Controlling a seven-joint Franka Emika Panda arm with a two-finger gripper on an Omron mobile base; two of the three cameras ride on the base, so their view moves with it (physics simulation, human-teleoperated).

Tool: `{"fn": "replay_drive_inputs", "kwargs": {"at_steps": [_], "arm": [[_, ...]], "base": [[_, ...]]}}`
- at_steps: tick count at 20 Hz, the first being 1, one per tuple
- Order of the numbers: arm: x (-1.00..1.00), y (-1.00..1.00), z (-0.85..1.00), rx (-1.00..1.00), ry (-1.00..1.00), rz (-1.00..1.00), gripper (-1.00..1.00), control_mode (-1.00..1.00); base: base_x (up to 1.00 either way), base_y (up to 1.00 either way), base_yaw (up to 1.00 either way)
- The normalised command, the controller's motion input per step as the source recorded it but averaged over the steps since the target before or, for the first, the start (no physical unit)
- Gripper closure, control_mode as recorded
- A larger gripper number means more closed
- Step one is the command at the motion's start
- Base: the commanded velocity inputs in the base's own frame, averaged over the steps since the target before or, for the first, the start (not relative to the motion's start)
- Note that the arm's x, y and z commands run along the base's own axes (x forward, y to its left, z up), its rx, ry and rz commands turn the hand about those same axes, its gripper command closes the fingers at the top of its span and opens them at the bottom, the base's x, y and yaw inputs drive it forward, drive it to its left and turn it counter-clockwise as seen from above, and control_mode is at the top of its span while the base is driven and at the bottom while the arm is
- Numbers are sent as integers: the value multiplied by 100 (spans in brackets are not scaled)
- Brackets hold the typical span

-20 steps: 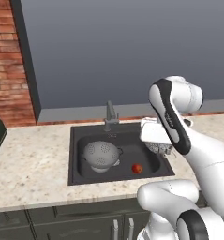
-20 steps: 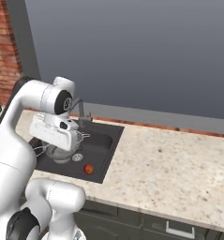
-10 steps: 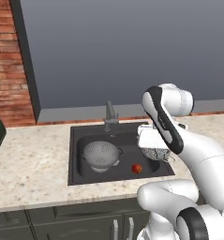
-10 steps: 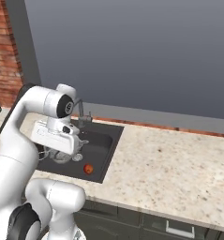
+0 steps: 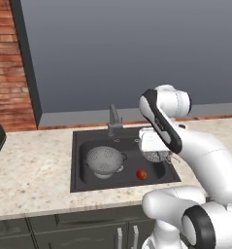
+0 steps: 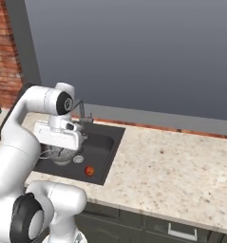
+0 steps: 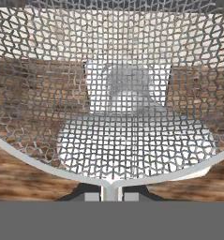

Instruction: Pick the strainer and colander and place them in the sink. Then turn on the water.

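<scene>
In sink [image 5: 78, 146]: colander [image 5: 106, 161], red fruit [image 5: 141, 174]; strainer [image 5: 157, 156] above.

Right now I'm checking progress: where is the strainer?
The strainer hangs in the gripper over the right side of the sink, right of the colander, above the small red fruit.

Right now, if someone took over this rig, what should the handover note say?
Gripper: shut on the strainer, holding it by the handle, with the mesh right in front of the hand camera. It hangs over the right side of the sink.
Colander: already in the sink, on the left side, upright.
A small red fruit lies on the sink floor near the front.
Faucet: no water running.
Done: colander placed.
Left: lower and release the strainer into the sink, then turn on the water.
</scene>
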Motion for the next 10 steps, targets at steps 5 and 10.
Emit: {"fn": "replay_drive_inputs", "kwargs": {"at_steps": [5,10], "arm": [[43,0,-22,2,0,14,100,-100],[22,-17,-30,6,1,16,100,-100]], "base": [[0,0,0],[0,0,0]]}}
